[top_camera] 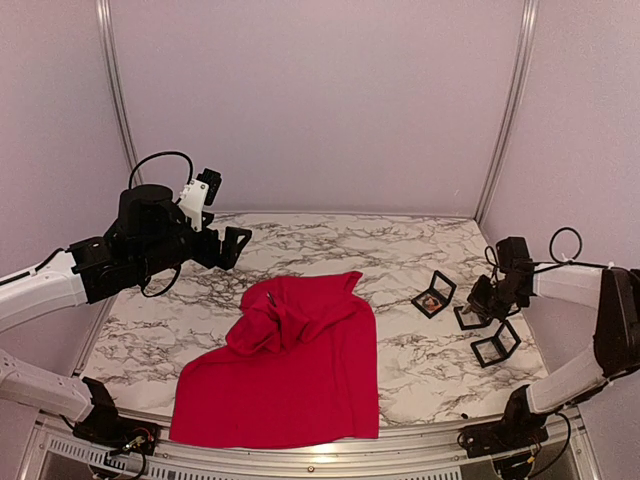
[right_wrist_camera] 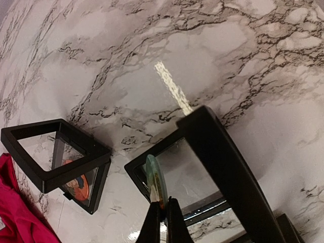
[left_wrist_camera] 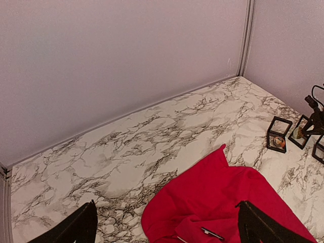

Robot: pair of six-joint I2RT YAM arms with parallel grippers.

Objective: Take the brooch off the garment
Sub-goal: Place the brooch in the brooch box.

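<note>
Right gripper [right_wrist_camera: 163,215] pinched on thin greenish brooch [right_wrist_camera: 156,179], probably, since it's edge-on, over open black frame [right_wrist_camera: 212,152]. Left gripper [top_camera: 228,212] spread wide, empty, raised near red garment [top_camera: 290,380].

- The garment [top_camera: 290,370]: bright red all over, plain but for small black and white marks where it's bunched.
- The table [top_camera: 400,250]: white marble look, dark grey veins running every which way.
- The brooch [right_wrist_camera: 156,181]: pale green seen edge-on, a touch of orange at its lower end.
- The display frames [top_camera: 496,343]: black, and there's an orange-red piece inside the frame nearest the garment [top_camera: 434,294].
- The right gripper [right_wrist_camera: 163,215]: black fingers. The left gripper [left_wrist_camera: 167,203]: black too.
- The walls [top_camera: 320,100]: pale lilac-grey, plain, with silvery corner strips.
</note>
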